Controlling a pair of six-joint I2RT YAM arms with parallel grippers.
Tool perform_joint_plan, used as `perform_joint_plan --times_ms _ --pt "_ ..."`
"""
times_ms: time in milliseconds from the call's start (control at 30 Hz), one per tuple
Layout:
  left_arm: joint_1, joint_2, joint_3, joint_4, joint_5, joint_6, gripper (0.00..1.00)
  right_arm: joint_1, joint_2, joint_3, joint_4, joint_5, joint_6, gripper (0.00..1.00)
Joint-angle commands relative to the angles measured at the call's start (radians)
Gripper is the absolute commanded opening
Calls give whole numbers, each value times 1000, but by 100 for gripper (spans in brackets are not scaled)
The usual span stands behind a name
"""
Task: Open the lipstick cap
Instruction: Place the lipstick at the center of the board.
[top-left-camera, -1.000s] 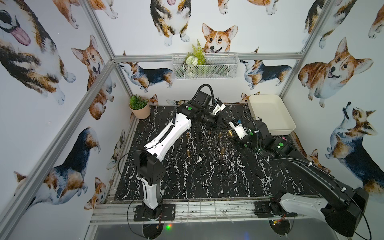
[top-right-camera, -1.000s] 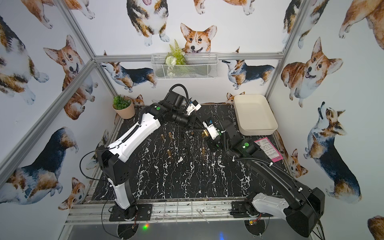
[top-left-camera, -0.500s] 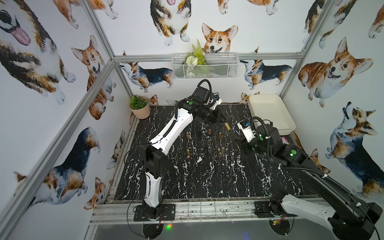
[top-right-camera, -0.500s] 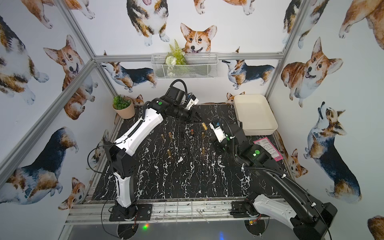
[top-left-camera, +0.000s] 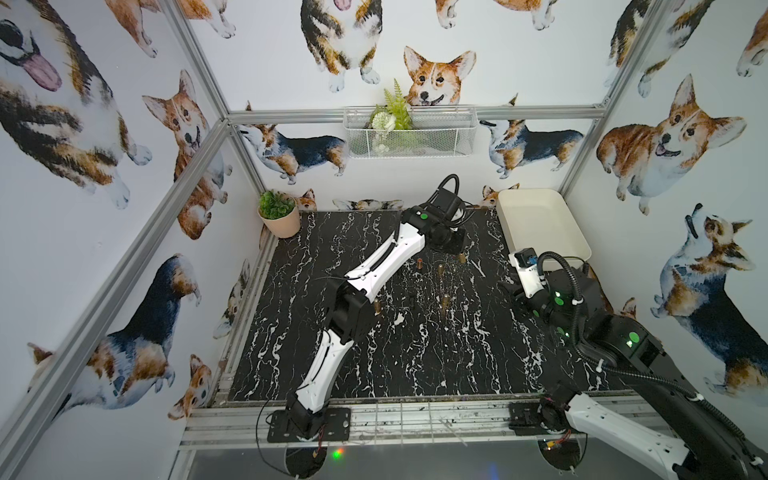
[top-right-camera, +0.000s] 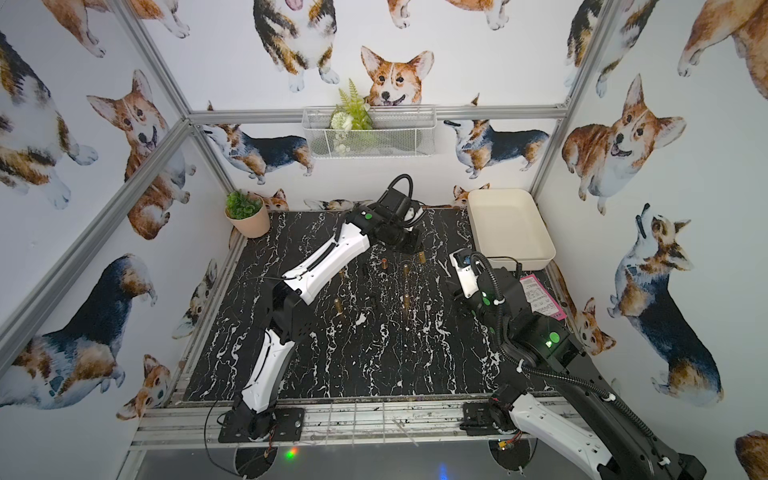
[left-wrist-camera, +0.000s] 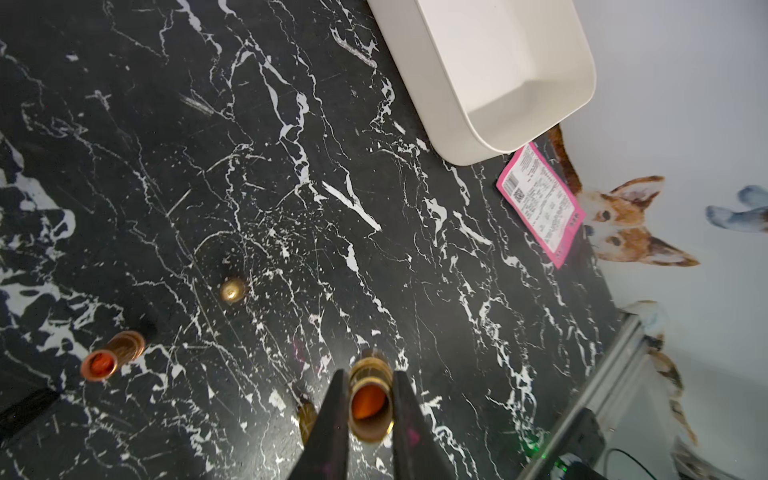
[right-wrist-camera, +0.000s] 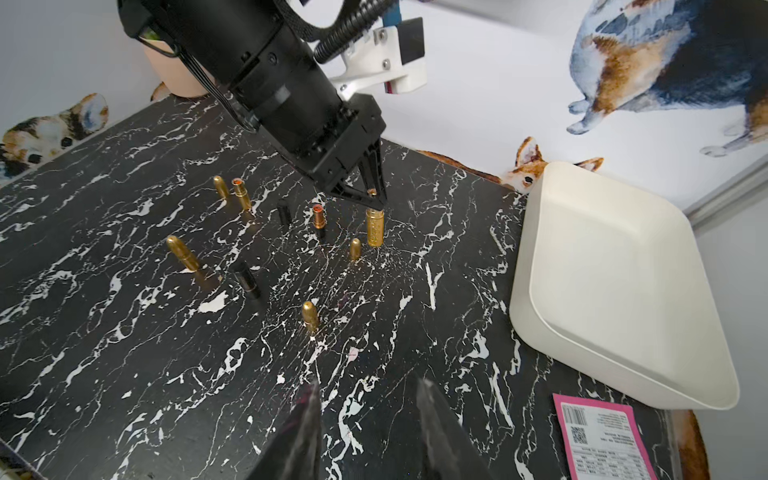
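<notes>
My left gripper (left-wrist-camera: 370, 376) is shut on a gold lipstick (left-wrist-camera: 370, 409) near its open top, where orange-red colour shows inside. In the right wrist view the left gripper (right-wrist-camera: 372, 196) holds this lipstick (right-wrist-camera: 375, 229) upright, with its base down at the black marble table (right-wrist-camera: 166, 374). In both top views the lipstick (top-left-camera: 462, 258) (top-right-camera: 422, 257) is near the table's back. My right gripper (right-wrist-camera: 368, 382) hangs open and empty over the table's right side, well apart from the lipstick. Several gold bullet-shaped caps (right-wrist-camera: 310, 316) stand on the table; which one belongs to this lipstick I cannot tell.
Other uncapped lipsticks (right-wrist-camera: 319, 216) (right-wrist-camera: 240, 193) and black tubes (right-wrist-camera: 246, 279) stand among the caps. A white tray (top-left-camera: 540, 220) fills the back right corner, and a pink card (right-wrist-camera: 602, 436) lies in front of it. A potted plant (top-left-camera: 282, 220) sits back left.
The right gripper has drawn away from the left one toward the front right, and its jaws have widened. The left gripper has shifted right and down with the lipstick.
</notes>
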Motion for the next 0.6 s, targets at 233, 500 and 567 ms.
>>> perform_joint_plan --times_ms 233,500,567 --pt "-79 108 -11 124 -297 92 15 2 -102 -60 -38 85 73 42" --pt "-113 150 -76 232 -386 117 16 2 -142 -81 -37 103 84 44" --pt "-115 151 -103 264 -397 110 15 2 -144 -83 -36 112 84 45"
